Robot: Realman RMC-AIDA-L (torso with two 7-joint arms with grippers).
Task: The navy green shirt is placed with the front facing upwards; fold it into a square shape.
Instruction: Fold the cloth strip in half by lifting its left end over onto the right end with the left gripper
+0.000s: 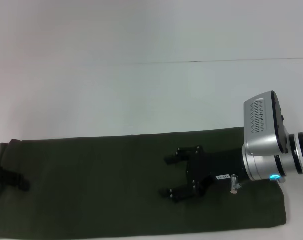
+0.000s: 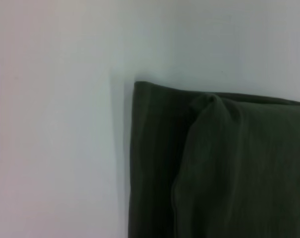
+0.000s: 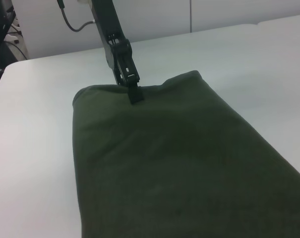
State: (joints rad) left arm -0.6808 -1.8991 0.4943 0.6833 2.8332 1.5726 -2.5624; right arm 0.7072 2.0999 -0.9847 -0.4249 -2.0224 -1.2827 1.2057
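Folding strip end-over-end next: right tool [image 1: 169, 176] hovers spread over navy green shirt [image 1: 116, 185]; left tool [image 1: 8, 178] at far end, grip state unclear; lift both corners evenly, align edges on desk [image 1: 141, 90].

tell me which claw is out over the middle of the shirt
The right claw, open, over the navy green shirt. The left claw sits at the shirt's left end instead.

Matt cloth shirt [image 1: 116, 185], smooth white table [image 1: 141, 90]

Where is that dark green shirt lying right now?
In the head view, the dark olive-green cotton shirt, folded into a long band, lies across the near edge of the white table, under the right tool, the left tool at its left end.
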